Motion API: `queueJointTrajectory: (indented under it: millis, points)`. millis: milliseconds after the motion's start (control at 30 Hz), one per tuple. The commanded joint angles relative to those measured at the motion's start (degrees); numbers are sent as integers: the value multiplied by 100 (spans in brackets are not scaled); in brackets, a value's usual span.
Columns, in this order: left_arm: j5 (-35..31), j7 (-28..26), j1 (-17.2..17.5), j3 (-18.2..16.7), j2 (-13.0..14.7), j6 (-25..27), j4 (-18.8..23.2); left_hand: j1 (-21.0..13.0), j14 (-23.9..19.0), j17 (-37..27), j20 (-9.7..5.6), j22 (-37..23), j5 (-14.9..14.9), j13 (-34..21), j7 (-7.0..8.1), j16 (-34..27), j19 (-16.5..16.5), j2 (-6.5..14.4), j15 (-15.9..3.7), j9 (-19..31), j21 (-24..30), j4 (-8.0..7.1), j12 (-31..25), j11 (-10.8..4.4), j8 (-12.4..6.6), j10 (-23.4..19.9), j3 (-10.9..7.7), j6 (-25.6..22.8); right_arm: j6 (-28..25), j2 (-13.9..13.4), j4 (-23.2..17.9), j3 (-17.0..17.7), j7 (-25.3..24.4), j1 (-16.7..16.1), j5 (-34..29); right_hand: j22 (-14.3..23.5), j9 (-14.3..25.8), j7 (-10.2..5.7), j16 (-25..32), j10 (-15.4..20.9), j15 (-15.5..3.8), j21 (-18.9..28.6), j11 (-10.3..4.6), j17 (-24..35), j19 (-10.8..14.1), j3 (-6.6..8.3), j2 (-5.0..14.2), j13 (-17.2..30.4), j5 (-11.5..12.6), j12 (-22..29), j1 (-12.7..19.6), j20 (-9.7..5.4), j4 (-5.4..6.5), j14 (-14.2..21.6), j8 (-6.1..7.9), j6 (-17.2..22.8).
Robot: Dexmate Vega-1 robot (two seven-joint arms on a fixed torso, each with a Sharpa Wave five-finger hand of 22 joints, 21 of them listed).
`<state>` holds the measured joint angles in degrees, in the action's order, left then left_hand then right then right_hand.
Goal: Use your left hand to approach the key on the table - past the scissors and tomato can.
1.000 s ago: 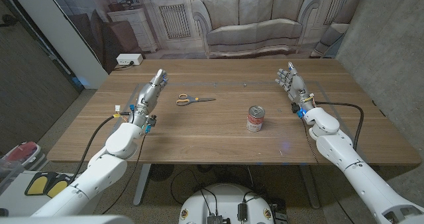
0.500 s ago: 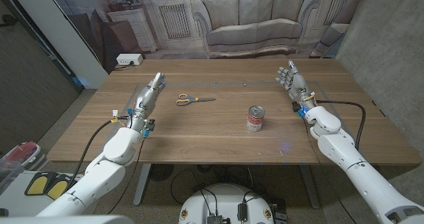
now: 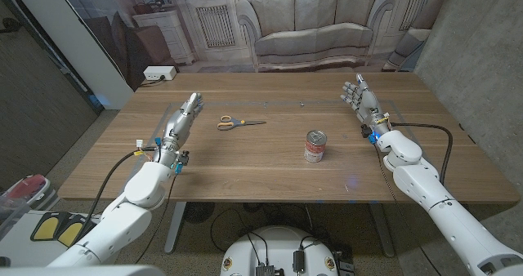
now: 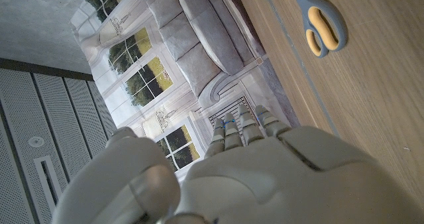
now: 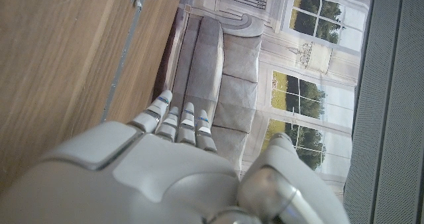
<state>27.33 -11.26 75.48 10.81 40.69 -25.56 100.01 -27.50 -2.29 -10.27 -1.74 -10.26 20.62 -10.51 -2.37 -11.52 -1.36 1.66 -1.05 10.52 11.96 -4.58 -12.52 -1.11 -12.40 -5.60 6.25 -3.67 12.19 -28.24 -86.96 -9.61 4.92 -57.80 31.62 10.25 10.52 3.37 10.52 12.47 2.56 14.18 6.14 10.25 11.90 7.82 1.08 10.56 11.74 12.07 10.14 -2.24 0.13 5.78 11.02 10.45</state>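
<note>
A small dark key (image 3: 301,104) lies far out on the wooden table (image 3: 261,174), past the middle. Yellow-handled scissors (image 3: 239,123) lie left of centre, and their handles (image 4: 319,20) also show in the left wrist view. A red tomato can (image 3: 315,145) stands upright right of centre. My left hand (image 3: 181,117) is over the table's left part, left of the scissors, its fingers stretched out and apart, holding nothing; its palm side shows in the left wrist view. My right hand (image 3: 360,101) stands at the far right, fingers straight, holding nothing.
Faint tape lines (image 3: 396,129) mark the tabletop near each hand. A printed backdrop of a sofa (image 3: 315,19) stands behind the far edge. A white power strip (image 3: 158,73) sits on the table at the back left. A black cable (image 3: 433,133) runs along my right arm.
My left hand has drawn back a little toward the near left of the table, away from the scissors. The right hand, scissors, can and key have not moved.
</note>
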Motion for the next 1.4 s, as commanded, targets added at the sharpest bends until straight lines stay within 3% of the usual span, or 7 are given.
queueJointTrajectory:
  millis: [33, 400, 633, 1033, 1400]
  points:
    - [-64, -49, 177, -74, 32, -30, 87, -56, -53, -14, -254, -15, 42, -23, 24, -6, 52, 12, 4, 17, 48, -3, -33, 3, -20, -61, 36, -55, 32, 4, 39, 5, 26, 2, 17, 23, 17, 9, 20, 42, -16, -19, -23, 24, 38, 5, 37, 8, 24, 26, 1, -57, -10, 36, 31, 63]
    - [-200, -210, 395, -195, -41, -226, 117, -62, -103, -15, -227, -16, 43, -24, 33, -10, 80, 19, 4, 18, 50, -4, -32, 3, -21, -102, 50, -103, 169, 1, 64, 104, 62, -61, 73, 23, 17, 8, 22, 46, -9, -15, -22, 22, 83, 4, 42, 8, 24, 26, 6, -61, -15, 45, 31, 70]
    - [-422, -285, 436, -173, -267, -693, -96, -80, -173, -15, -214, -17, 48, -24, 46, -17, 139, 23, -19, 19, 61, 2, -40, -45, -41, -178, 66, -204, 115, -21, 45, 149, 23, -90, 94, 23, 17, 5, 24, 55, -9, -22, -23, 21, 93, 3, 45, 8, 25, 29, 10, -59, -20, 57, 29, 72]
    - [-745, -576, 629, -267, -208, -450, 62, -110, -264, -15, -225, -17, 59, -24, 60, -27, 190, 30, -41, 19, 65, 13, -41, -81, -38, -245, 81, -260, 50, -77, -27, 160, 0, -87, 66, 23, 17, 7, 27, 61, -5, -34, -28, 21, 104, -3, 45, 8, 24, 29, 12, -56, -26, 72, 26, 72]
    - [-803, -647, 798, -383, -208, -561, 99, -131, -285, -15, -221, -18, 68, -25, 68, -18, 203, 36, -57, 20, 61, 21, -38, -75, -36, -280, 90, -293, -31, -127, -154, 202, -97, -143, 46, 23, 17, 5, 24, 65, -11, -45, -23, 21, 104, -7, 47, 9, 24, 30, 12, -55, -28, 68, 24, 71]
